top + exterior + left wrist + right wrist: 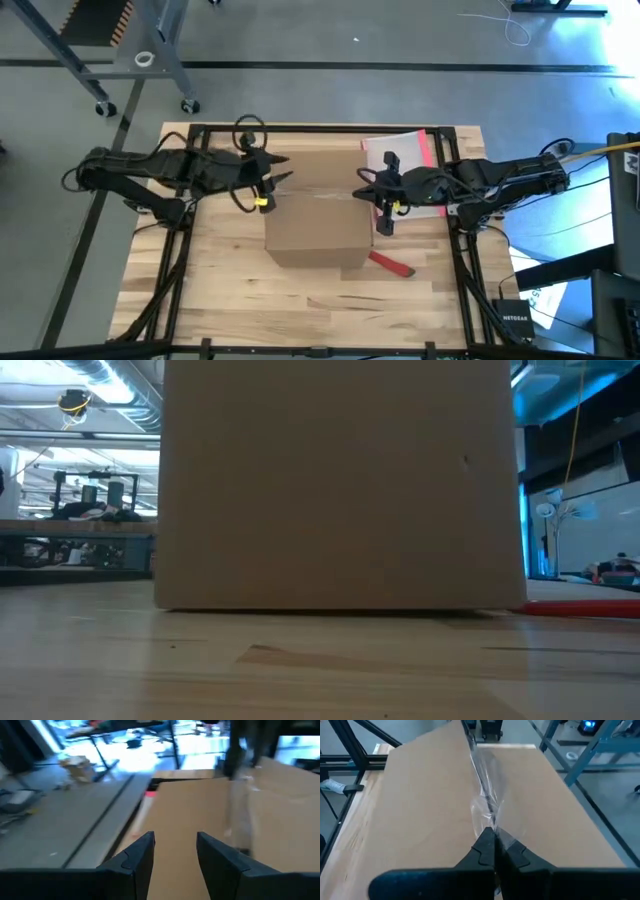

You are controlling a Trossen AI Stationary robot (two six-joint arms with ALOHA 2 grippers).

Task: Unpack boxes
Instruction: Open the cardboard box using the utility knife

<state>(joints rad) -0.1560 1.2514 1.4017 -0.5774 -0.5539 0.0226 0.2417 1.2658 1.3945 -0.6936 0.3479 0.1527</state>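
The brown cardboard box (315,218) stands on its base in the middle of the wooden table and fills the low view (340,480). A strip of clear tape (482,775) runs along its top seam and is partly peeled up. My right gripper (362,193) hovers over the box's right top edge, shut on that tape. My left gripper (281,171) hangs open above the box's left top edge (175,851), with nothing between its fingers. My right gripper pinches the crumpled loose end of the clear tape (489,820) between its two shut fingers. The fingers slant down from the table's right side and lie along the strip. The tape rises off the box top (420,795) and stretches from the fingers to the seam (235,810).
A clear pouch with a pink-red edge (405,152) lies at the back right behind the right arm. A red tool (392,265) rests on the table by the box's near right corner. Bare wood lies in front of the box (300,310).
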